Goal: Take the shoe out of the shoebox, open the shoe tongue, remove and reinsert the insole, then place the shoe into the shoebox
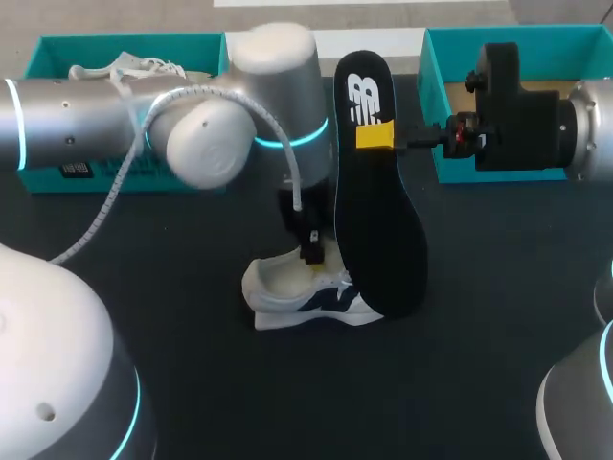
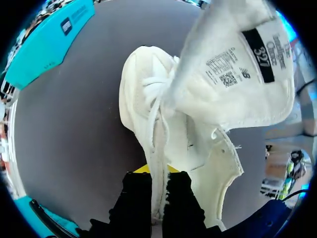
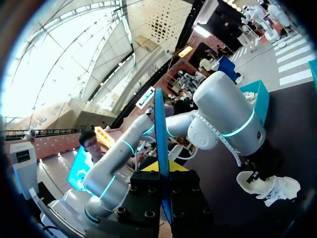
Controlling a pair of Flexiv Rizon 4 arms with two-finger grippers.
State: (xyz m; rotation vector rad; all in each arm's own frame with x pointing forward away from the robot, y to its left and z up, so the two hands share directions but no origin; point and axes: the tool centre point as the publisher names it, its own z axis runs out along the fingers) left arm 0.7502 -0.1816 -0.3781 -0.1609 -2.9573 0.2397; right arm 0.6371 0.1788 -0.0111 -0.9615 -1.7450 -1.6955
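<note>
A white shoe (image 1: 287,297) stands on its sole on the dark table, mid-view. My left gripper (image 1: 312,251) comes down onto its opening. In the left wrist view that gripper (image 2: 157,181) is shut on the shoe's upper edge (image 2: 158,148) beside the laces, and the tongue (image 2: 237,64) is folded up with its label showing. The black insole (image 1: 383,230) is held up in the air, well above the table and the shoe. My right gripper (image 1: 375,135) is shut on its upper part. The right wrist view shows the insole (image 3: 161,144) edge-on between that gripper's (image 3: 163,174) fingers.
A teal shoebox (image 1: 134,42) at the back left holds another white shoe (image 1: 124,67). A second teal shoebox (image 1: 431,96) stands at the back right, behind my right arm. The left arm's grey elbow (image 1: 220,134) hangs over the back left shoebox.
</note>
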